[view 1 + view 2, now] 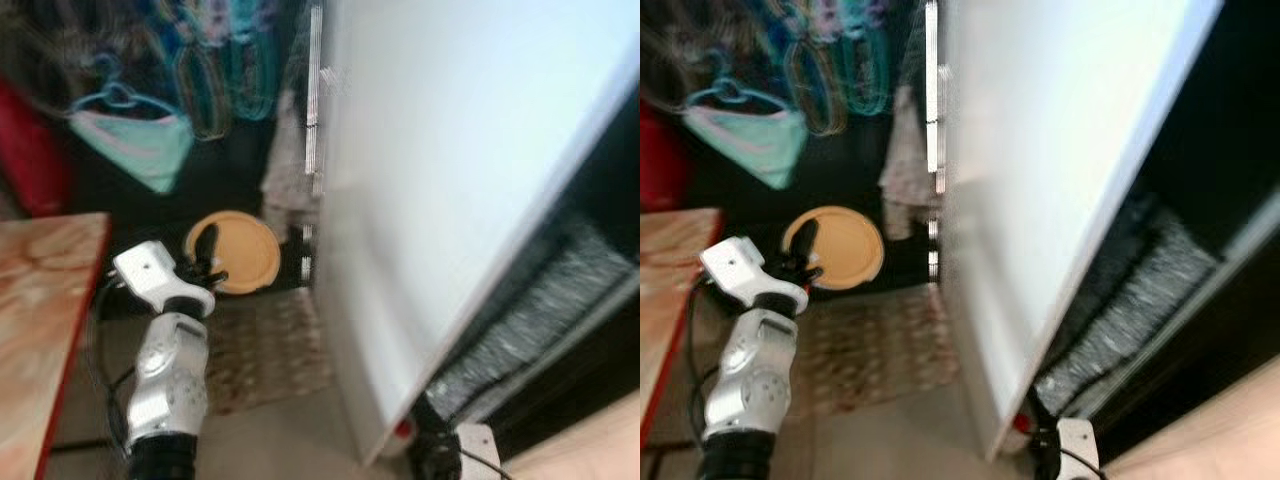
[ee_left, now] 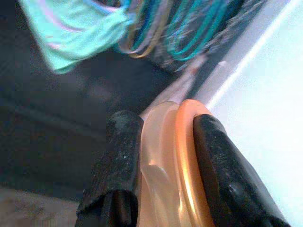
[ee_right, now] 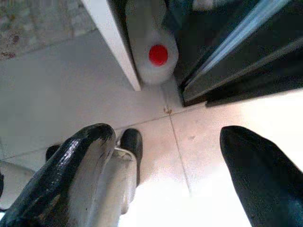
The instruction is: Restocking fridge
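Nearest to us, our right gripper [image 3: 161, 175] hangs low over pale floor tiles [image 3: 57, 85], its two black fingers spread wide with nothing between them. Just beyond it, a white jug with a red cap [image 3: 152, 45] stands on the floor at the foot of the fridge door.

Our left gripper [image 1: 205, 265] is raised in front of us and clamped on the rim of an orange plate [image 1: 240, 250]; the left wrist view shows both fingers pinching the smooth, glossy, translucent edge. We judge this rim grip keeps the plate steady for carrying to a shelf.

The wide white fridge door [image 1: 450, 170] stands open, flat and matte. To the left, a marbled reddish tabletop [image 1: 35, 320]. A woven mat [image 1: 270, 345] lies past our arm. Farthest back, hangers and a mint garment [image 1: 140, 140] hang blurred.
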Tool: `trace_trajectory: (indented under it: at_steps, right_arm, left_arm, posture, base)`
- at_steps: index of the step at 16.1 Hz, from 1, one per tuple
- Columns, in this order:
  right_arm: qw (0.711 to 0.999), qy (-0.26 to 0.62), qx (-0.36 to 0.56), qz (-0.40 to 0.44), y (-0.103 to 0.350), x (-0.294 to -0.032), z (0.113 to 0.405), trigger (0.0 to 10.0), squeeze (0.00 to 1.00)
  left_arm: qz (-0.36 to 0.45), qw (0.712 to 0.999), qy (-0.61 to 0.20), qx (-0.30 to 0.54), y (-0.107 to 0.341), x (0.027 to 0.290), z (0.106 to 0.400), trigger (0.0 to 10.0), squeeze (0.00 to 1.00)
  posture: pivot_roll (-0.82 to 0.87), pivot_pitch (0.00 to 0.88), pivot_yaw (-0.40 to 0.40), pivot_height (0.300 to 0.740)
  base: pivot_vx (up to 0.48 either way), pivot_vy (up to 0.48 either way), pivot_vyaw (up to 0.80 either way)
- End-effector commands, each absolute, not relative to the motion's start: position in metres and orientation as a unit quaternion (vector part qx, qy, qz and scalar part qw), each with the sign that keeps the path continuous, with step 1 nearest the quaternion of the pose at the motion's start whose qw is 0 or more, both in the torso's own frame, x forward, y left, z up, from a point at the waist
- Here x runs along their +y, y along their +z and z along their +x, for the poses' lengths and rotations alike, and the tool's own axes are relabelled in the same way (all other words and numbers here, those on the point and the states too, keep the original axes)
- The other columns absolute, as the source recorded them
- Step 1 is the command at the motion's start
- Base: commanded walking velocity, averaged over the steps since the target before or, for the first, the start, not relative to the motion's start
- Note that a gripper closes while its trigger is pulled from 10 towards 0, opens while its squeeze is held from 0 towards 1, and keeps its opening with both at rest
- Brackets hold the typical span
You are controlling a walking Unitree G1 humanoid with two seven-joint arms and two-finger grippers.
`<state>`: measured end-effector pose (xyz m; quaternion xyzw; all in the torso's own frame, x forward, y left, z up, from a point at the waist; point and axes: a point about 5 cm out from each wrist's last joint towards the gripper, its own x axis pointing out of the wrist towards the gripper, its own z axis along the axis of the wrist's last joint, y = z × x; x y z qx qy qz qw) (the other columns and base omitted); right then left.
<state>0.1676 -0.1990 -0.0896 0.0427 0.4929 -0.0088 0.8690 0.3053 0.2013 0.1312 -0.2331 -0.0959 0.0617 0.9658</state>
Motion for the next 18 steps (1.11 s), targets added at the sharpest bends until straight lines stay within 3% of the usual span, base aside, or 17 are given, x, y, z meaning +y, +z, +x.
trace_trajectory:
  at_steps: [1,3,9,13,15,18]
  right_arm:
    - [0.864,-0.007,0.501,0.046,-0.092,-0.197,0.163,10.0,0.00]
    - [0.864,-0.007,0.501,0.047,-0.092,-0.197,0.163,10.0,0.00]
    - [0.864,-0.013,0.500,0.053,-0.093,-0.195,0.162,10.0,0.00]
    - [0.864,-0.014,0.500,0.053,-0.092,-0.195,0.163,10.0,0.00]
    - [0.865,-0.016,0.498,0.055,-0.092,-0.194,0.164,10.0,0.00]
    - [0.867,-0.017,0.495,0.051,-0.092,-0.192,0.165,10.0,0.00]
  left_arm:
    - [-0.228,0.965,0.073,-0.103,0.133,0.204,0.306,10.0,0.00]
    - [-0.228,0.964,0.100,-0.090,0.124,0.215,0.305,10.0,0.00]
    - [-0.227,0.945,0.229,0.059,0.042,0.265,0.276,10.0,0.00]
    - [-0.212,0.925,0.267,0.171,-0.001,0.274,0.251,10.0,0.00]
    - [-0.200,0.894,0.308,0.258,-0.033,0.277,0.220,10.0,0.00]
    - [-0.158,0.871,0.307,0.349,-0.057,0.271,0.191,10.0,0.00]
  posture:
    - [0.03,0.019,0.029,0.740]
    - [0.03,0.020,0.031,0.740]
    - [0.00,0.024,0.040,0.740]
    - [0.01,0.027,0.036,0.740]
    - [-0.01,0.024,0.042,0.740]
    - [-0.03,0.022,0.053,0.740]
  base:
    - [0.000,0.000,-0.80]
    - [0.000,0.000,-0.80]
    - [0.000,0.000,-0.80]
    - [0.000,0.000,-0.80]
    - [0.000,0.000,-0.80]
    - [0.000,0.000,-0.80]
